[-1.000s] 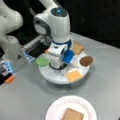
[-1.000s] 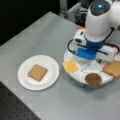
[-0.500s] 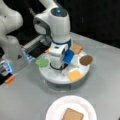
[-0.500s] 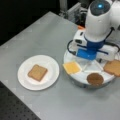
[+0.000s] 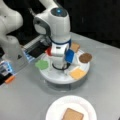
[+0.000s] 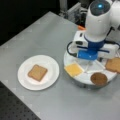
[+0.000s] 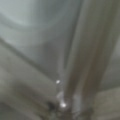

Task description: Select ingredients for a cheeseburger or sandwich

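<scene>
My gripper [image 5: 59,62] hangs low over the middle of the white divided tray [image 5: 57,78], its fingertips hidden by the hand's own body. Around it in the tray's compartments lie a green lettuce piece [image 5: 41,64], a yellow-orange cheese square [image 5: 78,73], a dark brown patty [image 5: 85,57], a toast square [image 5: 75,46] and a red tomato disc [image 5: 48,51], half hidden behind the hand. A second toast square [image 6: 37,72] lies alone on the white paper plate [image 6: 25,83]. The wrist view shows only the tray's white floor and a divider ridge [image 7: 75,62] very close up.
The arm's white base [image 5: 11,47] stands at a front view's left, with a dark box [image 5: 37,50] and an orange-tipped object [image 5: 9,79] beside it. The grey table [image 6: 37,37] drops off to a dark floor [image 6: 15,110] at a front view's bottom left.
</scene>
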Available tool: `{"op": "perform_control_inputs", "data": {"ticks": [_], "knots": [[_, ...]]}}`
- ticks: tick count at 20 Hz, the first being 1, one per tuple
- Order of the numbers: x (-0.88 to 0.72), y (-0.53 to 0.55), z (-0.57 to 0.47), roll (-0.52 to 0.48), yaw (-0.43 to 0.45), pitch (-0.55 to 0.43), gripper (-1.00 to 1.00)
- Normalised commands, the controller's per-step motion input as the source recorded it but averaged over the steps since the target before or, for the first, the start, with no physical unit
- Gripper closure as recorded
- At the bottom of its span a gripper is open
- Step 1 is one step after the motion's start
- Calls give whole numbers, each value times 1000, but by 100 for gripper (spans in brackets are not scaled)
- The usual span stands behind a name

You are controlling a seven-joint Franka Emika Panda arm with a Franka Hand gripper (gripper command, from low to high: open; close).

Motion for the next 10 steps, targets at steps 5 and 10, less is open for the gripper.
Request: {"op": "perform_control_inputs", "data": {"ticks": [5,10], "knots": [[-60,35,-16,105,167,-13,-100],[-25,18,-17,121,191,-13,-100]]}}
